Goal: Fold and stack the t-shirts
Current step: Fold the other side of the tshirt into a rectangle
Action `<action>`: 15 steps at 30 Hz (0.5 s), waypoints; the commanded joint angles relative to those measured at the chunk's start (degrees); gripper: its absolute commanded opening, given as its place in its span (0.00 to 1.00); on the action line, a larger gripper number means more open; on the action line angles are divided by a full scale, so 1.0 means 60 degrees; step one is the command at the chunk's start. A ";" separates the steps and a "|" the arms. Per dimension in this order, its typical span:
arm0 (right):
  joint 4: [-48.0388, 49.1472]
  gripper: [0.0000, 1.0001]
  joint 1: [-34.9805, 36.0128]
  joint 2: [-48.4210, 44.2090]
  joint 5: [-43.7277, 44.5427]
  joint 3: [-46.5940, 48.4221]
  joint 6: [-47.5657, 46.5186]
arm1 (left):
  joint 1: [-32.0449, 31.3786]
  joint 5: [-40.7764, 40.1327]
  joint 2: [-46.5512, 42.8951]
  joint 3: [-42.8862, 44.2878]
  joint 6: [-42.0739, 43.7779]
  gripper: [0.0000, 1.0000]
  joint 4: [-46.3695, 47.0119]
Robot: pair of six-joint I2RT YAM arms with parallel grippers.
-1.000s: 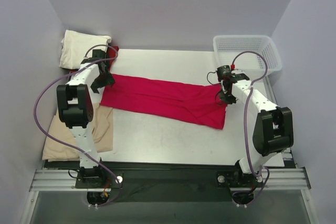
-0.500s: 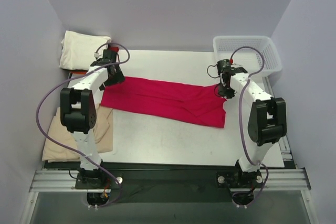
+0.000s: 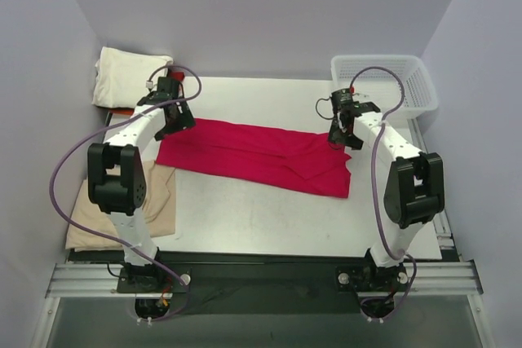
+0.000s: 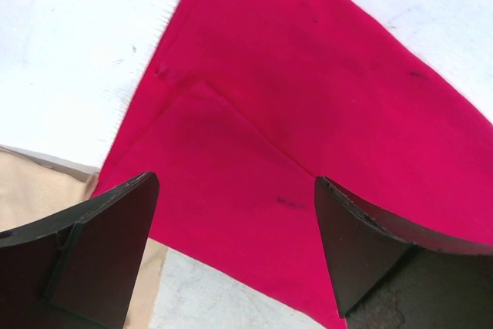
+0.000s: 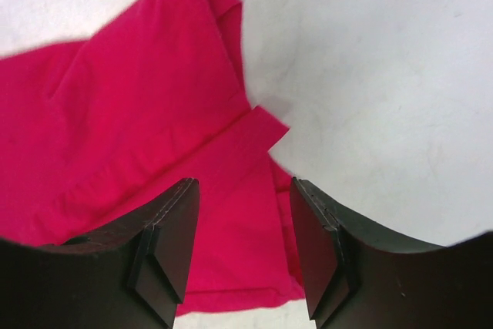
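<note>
A crimson-red t-shirt [image 3: 253, 155] lies folded into a long band across the table [image 3: 245, 218]. My left gripper [image 3: 173, 118] hangs open above the band's left end [image 4: 254, 136], nothing between its fingers. My right gripper [image 3: 342, 134] hovers open over the right end [image 5: 146, 121], where a sleeve flap lies on the white surface. A cream-white folded t-shirt [image 3: 122, 76] sits at the back left. On the table's left front corner lies a tan-beige t-shirt [image 3: 106, 218], whose edge [image 4: 31, 182] also shows in the left wrist view. A sliver of red cloth [image 3: 178, 77] peeks behind the left gripper.
A white lattice basket [image 3: 383, 81] stands at the back right corner, close behind the right arm. Grey walls close in the back and both sides.
The right gripper has opened partway, and both grippers have moved a little toward the back. The shirt's band now lies flat on the table.
</note>
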 commanded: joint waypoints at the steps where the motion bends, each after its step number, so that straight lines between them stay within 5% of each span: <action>1: -0.0310 0.50 0.0284 -0.0673 -0.0239 -0.0552 0.0070 | -0.0234 0.0620 -0.0575 -0.0057 0.0249 0.93 0.0344; 15: -0.0063 0.39 0.2128 -0.0967 -0.2114 -0.1799 0.0773 | -0.0953 0.2247 -0.0707 -0.0746 0.0191 0.89 0.0432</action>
